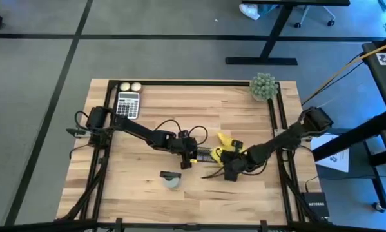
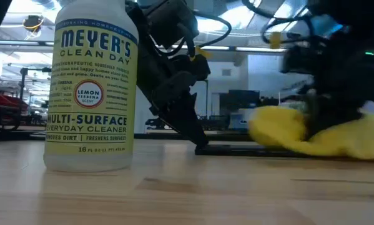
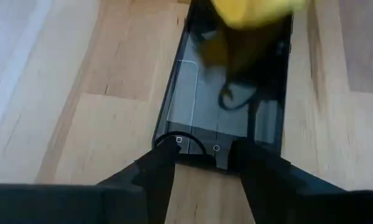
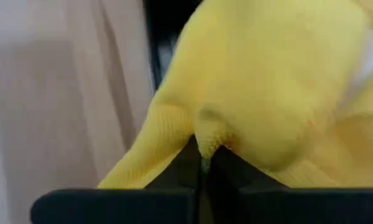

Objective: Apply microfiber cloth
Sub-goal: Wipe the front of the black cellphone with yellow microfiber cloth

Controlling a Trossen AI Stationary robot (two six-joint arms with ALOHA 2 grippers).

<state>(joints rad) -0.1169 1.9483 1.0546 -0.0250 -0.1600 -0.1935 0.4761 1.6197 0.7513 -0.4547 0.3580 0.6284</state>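
1. Bright yellow soft microfiber cloth lies bunched over the far end of the flat black smartphone, mid-counter.
2. Right gripper pinches a fold of the cloth between closed fingers.
3. Left gripper, fingers apart, presses the smartphone's near end.
4. Yellow-labelled spray bottle stands nearby on the light wooden counter.

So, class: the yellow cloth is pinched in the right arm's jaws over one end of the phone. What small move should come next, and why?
Probably a short wipe along the screen toward the left gripper. The right gripper is shut on the microfiber cloth, which covers only the far end of the smartphone; the near glass is bare. The left jaws appear to brace the phone's near edge.
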